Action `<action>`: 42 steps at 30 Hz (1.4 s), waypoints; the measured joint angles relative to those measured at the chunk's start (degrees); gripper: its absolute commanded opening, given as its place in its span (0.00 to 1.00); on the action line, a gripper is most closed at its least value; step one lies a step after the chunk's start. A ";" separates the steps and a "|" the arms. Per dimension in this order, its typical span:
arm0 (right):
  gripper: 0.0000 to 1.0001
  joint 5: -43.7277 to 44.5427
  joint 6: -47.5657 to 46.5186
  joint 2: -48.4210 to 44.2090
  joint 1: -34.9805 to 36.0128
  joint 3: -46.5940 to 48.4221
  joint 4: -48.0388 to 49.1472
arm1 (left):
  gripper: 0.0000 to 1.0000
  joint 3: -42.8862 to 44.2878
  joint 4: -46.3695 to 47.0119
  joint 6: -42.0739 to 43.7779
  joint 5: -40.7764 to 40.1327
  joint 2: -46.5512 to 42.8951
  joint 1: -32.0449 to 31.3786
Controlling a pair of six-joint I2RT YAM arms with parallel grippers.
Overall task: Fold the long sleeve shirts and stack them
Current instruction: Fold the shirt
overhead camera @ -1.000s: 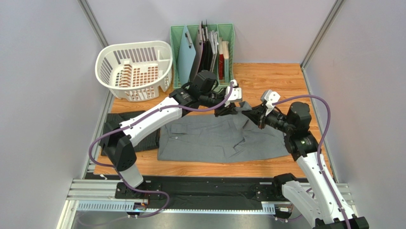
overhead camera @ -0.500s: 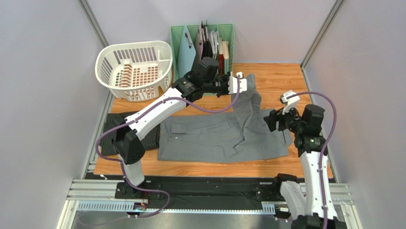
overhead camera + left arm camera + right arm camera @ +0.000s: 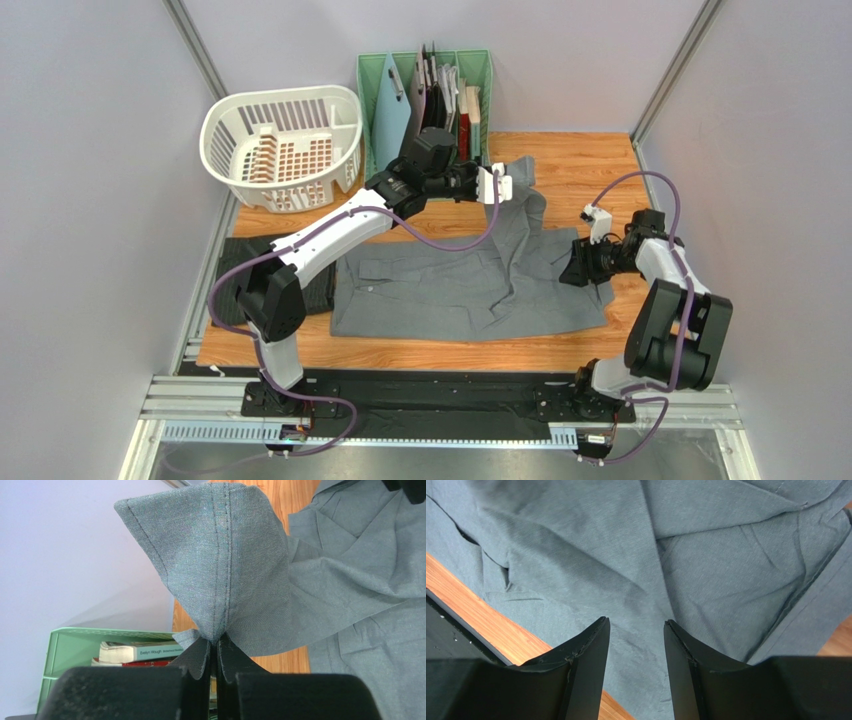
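left gripper [image 3: 216, 641] pinches grey shirt [image 3: 450, 290] sleeve end, raised toward far edge of table [image 3: 590, 160], likely to straighten it | right gripper [image 3: 636, 630] spread over shirt's right side, holding nothing | shirt mid-table

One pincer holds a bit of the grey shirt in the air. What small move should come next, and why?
Probably the left pincer should carry the sleeve end across the grey shirt and lay it down: it is shut on that cloth, off the table, while the right pincer hangs open above the shirt.
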 measured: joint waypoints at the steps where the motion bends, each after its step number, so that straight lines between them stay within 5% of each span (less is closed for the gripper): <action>1: 0.49 -0.02 -0.07 1.40 0.00 0.68 0.17 | 0.00 -0.52 0.37 -0.02 0.46 -0.42 0.15; 21: 0.53 1.44 -4.28 16.52 3.54 11.43 -1.25 | 0.00 -1.49 1.99 -0.87 2.43 -1.57 0.81; 24: 0.47 1.66 -5.29 17.46 3.54 11.58 -2.51 | 0.00 -1.49 2.05 -0.92 2.43 -1.57 0.92; 27: 0.30 1.66 -6.40 18.16 3.65 12.02 -3.93 | 0.00 -1.49 2.08 -0.96 2.40 -1.57 1.05; 28: 0.14 1.66 -6.69 18.49 3.78 12.37 -4.61 | 0.00 -1.49 2.08 -1.01 2.38 -1.57 1.05; 30: 0.00 2.01 -7.10 19.17 3.87 13.07 -5.60 | 0.00 -1.55 2.08 -1.16 2.27 -1.57 1.05; 42: 0.00 3.82 -9.68 10.73 -0.59 10.67 -8.92 | 0.00 -1.60 -1.97 -2.99 -10.10 -2.71 0.09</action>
